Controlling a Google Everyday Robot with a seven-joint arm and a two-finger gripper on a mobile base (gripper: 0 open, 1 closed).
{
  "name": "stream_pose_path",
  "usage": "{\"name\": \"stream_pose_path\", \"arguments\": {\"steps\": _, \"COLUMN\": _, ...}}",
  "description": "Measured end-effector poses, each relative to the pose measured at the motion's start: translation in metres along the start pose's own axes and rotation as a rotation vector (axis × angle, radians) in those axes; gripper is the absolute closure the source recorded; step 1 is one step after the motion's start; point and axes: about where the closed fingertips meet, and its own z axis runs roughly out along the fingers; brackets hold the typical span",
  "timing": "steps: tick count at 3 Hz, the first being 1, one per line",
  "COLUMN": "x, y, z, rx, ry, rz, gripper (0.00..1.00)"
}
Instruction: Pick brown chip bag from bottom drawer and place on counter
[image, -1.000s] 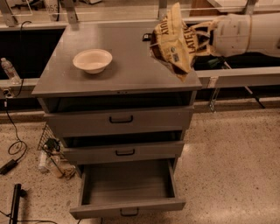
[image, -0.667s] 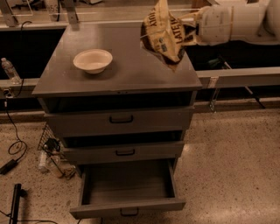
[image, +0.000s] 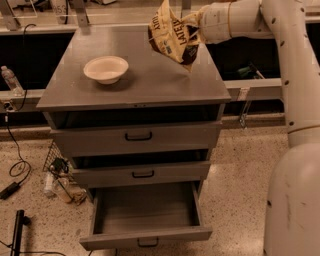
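Gripper (image: 196, 22) above right rear of counter (image: 150, 87), fingers opening at upper edge of brown chip bag (image: 172, 36), dangling clear of surface; bottom drawer (image: 145, 236) open.

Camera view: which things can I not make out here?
- Gripper, at the right edge of the bag, above the back right of the counter: its tip is hidden behind the bag.
- Bag: the top corner runs into the upper edge; whether the lower tip touches the counter cannot be told.
- Two upper drawers: insides dark, hidden by their fronts.
- Arm: cut off by the right edge.
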Motion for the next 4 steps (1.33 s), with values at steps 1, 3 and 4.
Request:
{"name": "stream_pose_path", "arguments": {"steps": 1, "x": 0.026, "y": 0.008, "z": 0.007, "rx": -0.017, "ry": 0.067, "rz": 0.002, "gripper": 0.57}}
{"name": "stream_pose_path", "arguments": {"steps": 3, "x": 0.029, "y": 0.008, "z": 0.021, "rx": -0.027, "ry": 0.065, "rz": -0.004, "gripper": 0.09}}
{"name": "stream_pose_path", "arguments": {"steps": 4, "x": 0.026, "y": 0.013, "z": 0.021, "rx": -0.025, "ry": 0.031, "rz": 0.022, "gripper": 0.00}}
